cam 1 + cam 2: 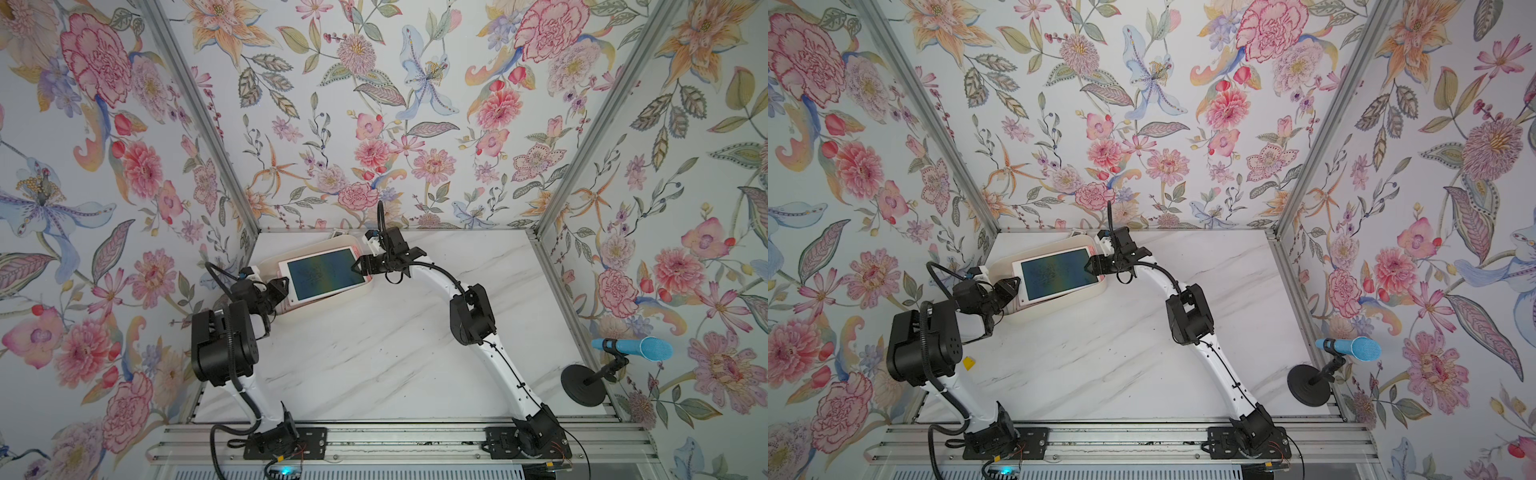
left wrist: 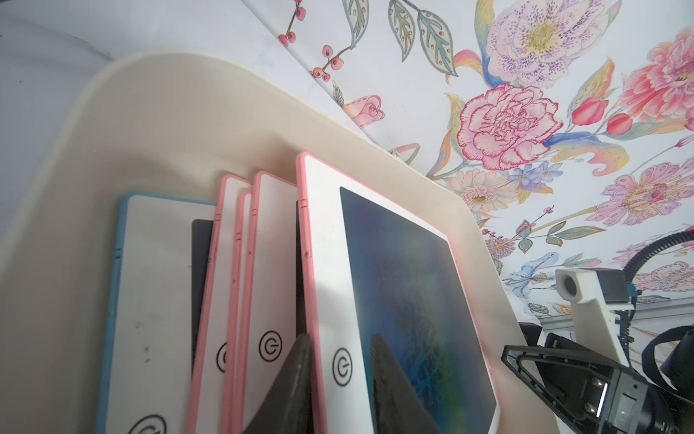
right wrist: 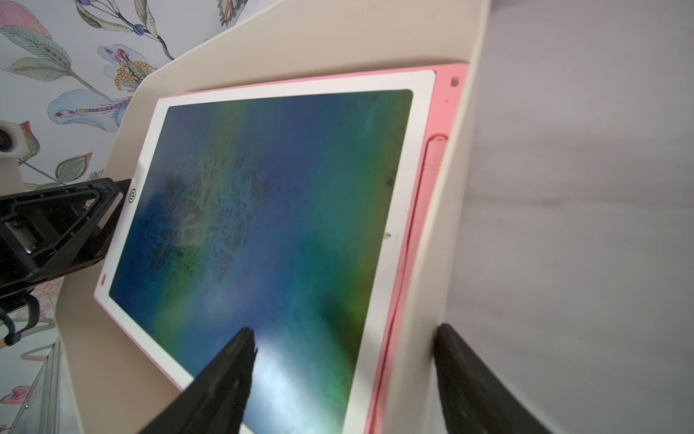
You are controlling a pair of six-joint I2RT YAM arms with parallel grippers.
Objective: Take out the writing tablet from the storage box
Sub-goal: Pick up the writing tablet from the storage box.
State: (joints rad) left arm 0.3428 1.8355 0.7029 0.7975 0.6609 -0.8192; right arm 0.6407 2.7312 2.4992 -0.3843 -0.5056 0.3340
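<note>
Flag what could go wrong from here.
1. The right gripper straddles both the pink-framed rectangular writing tablet and the wall of the shallow cream plastic storage box; closing could clamp both and lift the box.
2. The left gripper pinches only the tablet's button end; it may pivot or slip.
3. Neighbouring pink-framed tablets lie fanned beside it and may drag along.

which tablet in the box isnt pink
The blue-edged white writing tablet at the end of the stack in the cream plastic storage box; the other tablets have pink edges.

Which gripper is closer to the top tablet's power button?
Left. The left gripper straddles the power button end of the writing tablet; the right gripper sits at the opposite end.
</note>
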